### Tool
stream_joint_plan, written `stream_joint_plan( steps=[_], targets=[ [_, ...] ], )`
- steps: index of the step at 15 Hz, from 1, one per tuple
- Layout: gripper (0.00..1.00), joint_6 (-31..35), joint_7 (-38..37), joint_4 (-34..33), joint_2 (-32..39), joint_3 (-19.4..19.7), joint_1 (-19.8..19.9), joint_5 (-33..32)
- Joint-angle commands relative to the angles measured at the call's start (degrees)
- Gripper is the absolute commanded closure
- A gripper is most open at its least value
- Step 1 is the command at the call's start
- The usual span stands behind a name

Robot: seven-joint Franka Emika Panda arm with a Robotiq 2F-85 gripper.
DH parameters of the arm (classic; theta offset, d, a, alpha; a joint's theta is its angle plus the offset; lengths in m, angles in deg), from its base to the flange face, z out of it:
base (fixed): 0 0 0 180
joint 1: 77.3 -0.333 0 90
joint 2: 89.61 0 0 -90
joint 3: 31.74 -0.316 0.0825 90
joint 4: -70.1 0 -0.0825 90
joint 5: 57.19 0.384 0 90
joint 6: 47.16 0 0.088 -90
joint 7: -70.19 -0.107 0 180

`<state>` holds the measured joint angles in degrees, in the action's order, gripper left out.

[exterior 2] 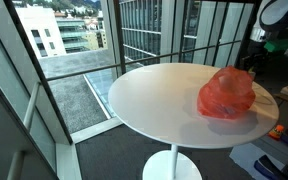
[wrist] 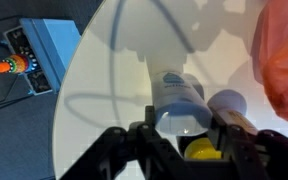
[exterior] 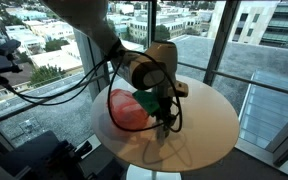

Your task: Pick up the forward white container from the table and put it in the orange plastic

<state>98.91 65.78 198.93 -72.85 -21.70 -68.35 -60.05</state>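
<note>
1. A white cylindrical plastic container with a blue label [wrist: 179, 98] stands upright on the round white worktop [exterior 2: 149, 100], its near end toward the wrist camera. Because it sits right between the fingers, it is probably the forward one the task means.
2. The fingers [wrist: 119, 150] are partly closed, one on each side of that near end. Whether a pad touches the container wall cannot be told. Straddling the cylinder across its width should let the squeeze pinch the round sides rather than tip it over.
3. A small yellow shape [wrist: 199, 150] shows just below the container's near end. It is probably the cap of a small bottle.
4. A second, smaller white round container [wrist: 227, 103] lies just beside the first, on the bag's side. One finger has to fit between the two, so it could get nudged.
5. A crumpled translucent orange plastic bag [wrist: 284, 60] sits near them on the same worktop. In an exterior view the bag [exterior 2: 226, 93] hides both containers.
6. The white robot arm [exterior: 134, 65] bends down next to the bag [exterior: 127, 108], low over the worktop. This looks like the grasp step, with nothing put in the bag yet.
7. Past the worktop edge, a blue box [wrist: 39, 50] rests on the floor.
</note>
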Motion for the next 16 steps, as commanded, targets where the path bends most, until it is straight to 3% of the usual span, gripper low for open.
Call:
stream_joint_plan(
  steps=[1, 10, 16],
  targets=[
    [0.73, -3.9, -1.9, 0.2, -3.9, 0.7, -1.3, -1.6],
    [0.73, -13.4, -7.3, 0.1, -15.3, -0.7, -3.3, -5.0],
    [0.73, -18.2, -6.1, -0.9, -21.0, -3.2, -3.7, -2.7]
  ],
)
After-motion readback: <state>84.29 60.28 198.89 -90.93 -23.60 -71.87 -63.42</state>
